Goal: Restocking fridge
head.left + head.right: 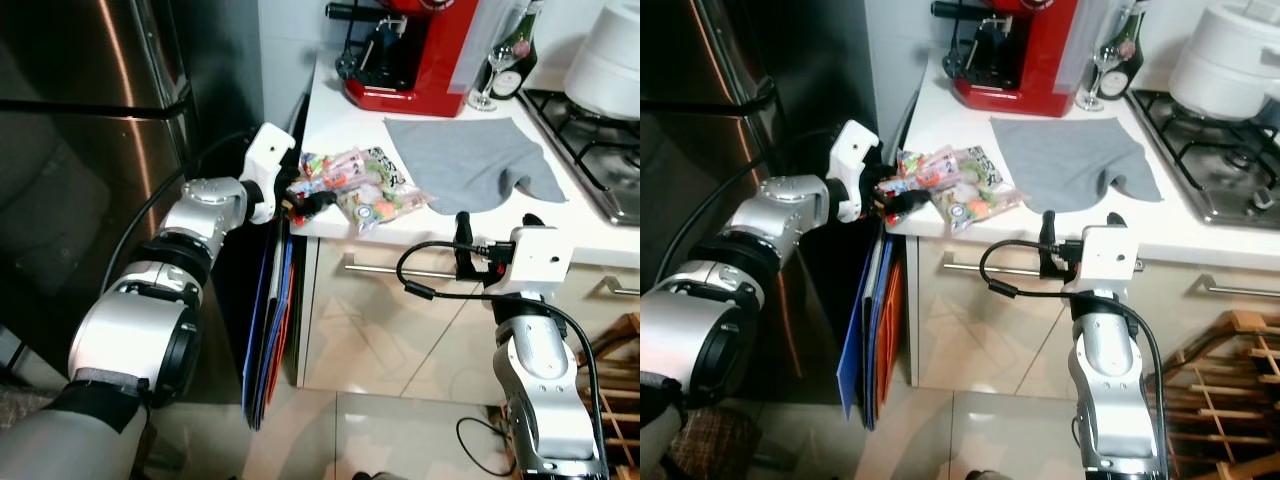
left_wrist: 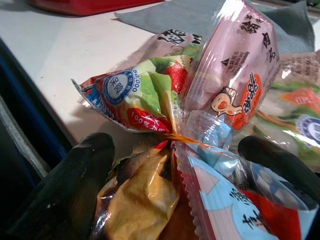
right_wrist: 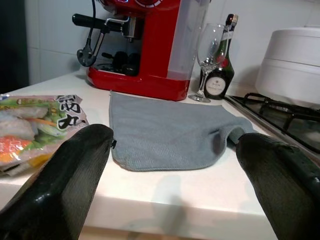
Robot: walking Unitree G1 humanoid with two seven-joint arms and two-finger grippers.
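Note:
Several colourful sealed food packets (image 1: 355, 185) lie in a pile at the left front corner of the white counter (image 1: 340, 110). My left gripper (image 1: 305, 203) reaches in from the fridge side at counter height. In the left wrist view it stands open, one black finger (image 2: 75, 190) on each side of the packets' (image 2: 200, 100) bunched ends. The dark steel fridge (image 1: 80, 120) stands shut on the left. Just in front of and above the counter's front edge, my right gripper (image 1: 497, 228) points up and is open, holding nothing; its fingers (image 3: 65, 185) frame the counter edge.
A grey cloth (image 1: 470, 160) lies mid-counter, with a red coffee machine (image 1: 420, 50), a wine glass (image 1: 490, 70) and a bottle (image 1: 520, 50) behind. A hob (image 1: 600, 140) with a white pot (image 1: 610, 50) is right. Blue and orange boards (image 1: 270, 320) stand between fridge and cabinet.

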